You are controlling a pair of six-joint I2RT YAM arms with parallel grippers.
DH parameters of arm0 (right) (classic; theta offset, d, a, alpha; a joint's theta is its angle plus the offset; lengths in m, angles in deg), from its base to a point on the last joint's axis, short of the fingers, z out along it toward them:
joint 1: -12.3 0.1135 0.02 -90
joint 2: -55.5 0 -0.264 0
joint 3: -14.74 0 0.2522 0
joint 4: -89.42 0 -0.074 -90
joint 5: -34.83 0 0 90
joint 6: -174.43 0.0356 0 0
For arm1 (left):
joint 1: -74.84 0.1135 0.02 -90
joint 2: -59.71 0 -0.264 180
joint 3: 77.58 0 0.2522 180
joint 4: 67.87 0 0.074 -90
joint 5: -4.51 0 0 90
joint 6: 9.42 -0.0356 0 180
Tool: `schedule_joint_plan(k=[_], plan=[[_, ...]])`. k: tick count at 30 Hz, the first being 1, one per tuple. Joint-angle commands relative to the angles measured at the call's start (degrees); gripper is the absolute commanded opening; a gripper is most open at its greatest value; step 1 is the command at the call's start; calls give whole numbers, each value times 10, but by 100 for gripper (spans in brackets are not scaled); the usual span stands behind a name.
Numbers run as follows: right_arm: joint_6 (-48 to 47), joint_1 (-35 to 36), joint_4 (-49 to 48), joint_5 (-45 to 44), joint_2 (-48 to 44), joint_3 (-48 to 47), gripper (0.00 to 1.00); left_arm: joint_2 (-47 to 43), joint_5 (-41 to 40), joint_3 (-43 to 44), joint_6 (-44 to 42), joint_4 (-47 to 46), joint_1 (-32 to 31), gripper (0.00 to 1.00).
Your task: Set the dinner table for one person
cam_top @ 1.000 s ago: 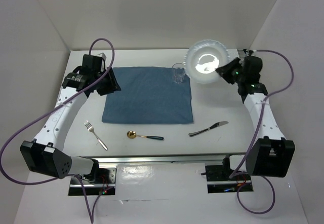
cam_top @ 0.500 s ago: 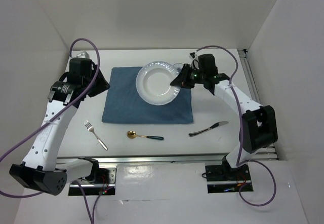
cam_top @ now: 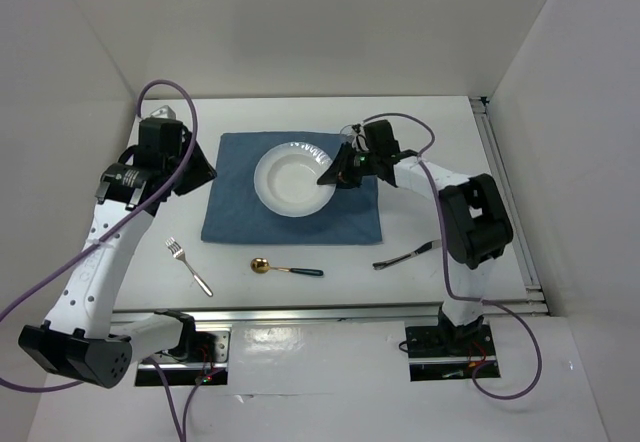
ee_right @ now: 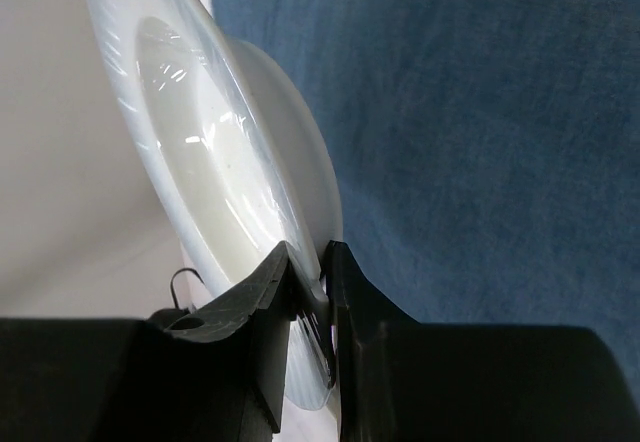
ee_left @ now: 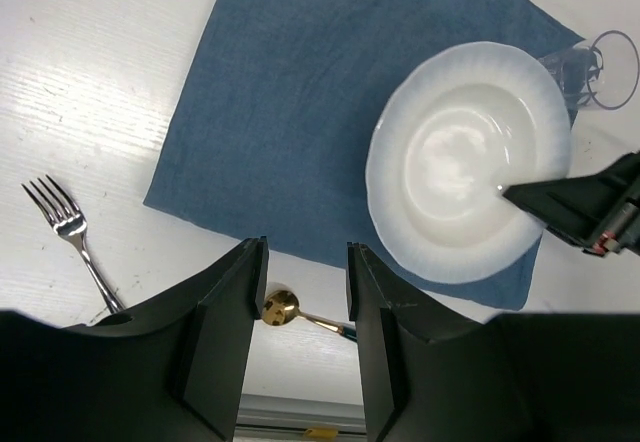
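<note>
Plate (cam_top: 292, 180) shifted left over mat (cam_top: 235, 217) — right gripper (cam_top: 328, 177) pinching rim.

The space above the mat is occupied by the plate (cam_top: 285, 177). Passage along the near strip of the dinner table (cam_top: 455, 127) is obstructed by fork (cam_top: 188, 265), spoon (cam_top: 285, 267) and knife (cam_top: 405, 256).

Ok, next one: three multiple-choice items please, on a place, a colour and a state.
1. Of fork, spoon and knife on the dinner table, which lies farthest left in the top view? A fork B spoon C knife
2. The mat below the plate is: A red B blue C green
3. The right gripper is: A open above the plate B out of view C shut on the plate's rim
Key: 1 A, spoon and knife lie to its right; 2 B, blue cloth in the top view; 3 C, the right wrist view shows both fingers pinching the rim.
</note>
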Motion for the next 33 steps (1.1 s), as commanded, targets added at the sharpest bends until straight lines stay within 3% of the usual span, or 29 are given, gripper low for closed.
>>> schedule_joint_plan(k=[1, 13, 17, 19, 20, 21, 24, 26, 29, 33], plan=[[55, 24, -79, 20, 23, -73, 0, -7, -5, -3, 8, -5, 3, 54], [86, 43, -86, -52, 120, -96, 0, -13, 24, -35, 2, -17, 3, 54], [86, 48, -50, -76, 137, -107, 2, 6, 31, -73, -4, -25, 3, 54], [76, 48, -37, -88, 138, -113, 37, 25, 31, -82, -4, -19, 3, 54], [76, 53, -29, -88, 133, -107, 50, 25, 37, -99, -4, -19, 3, 54], [68, 53, -29, -103, 126, -107, 74, 34, 37, -105, -4, -19, 3, 54], [45, 53, -5, -114, 97, -100, 97, 52, 45, -116, -14, -9, 8, 54], [26, 58, 15, -114, 69, -100, 100, 64, 15, -121, -14, 4, 26, 59], [-2, 72, 51, -143, 25, -94, 100, 82, -4, -132, 11, 48, 72, 57], [-15, 93, 87, -189, -53, -47, 100, 39, -20, -201, 51, 44, 129, 56]])
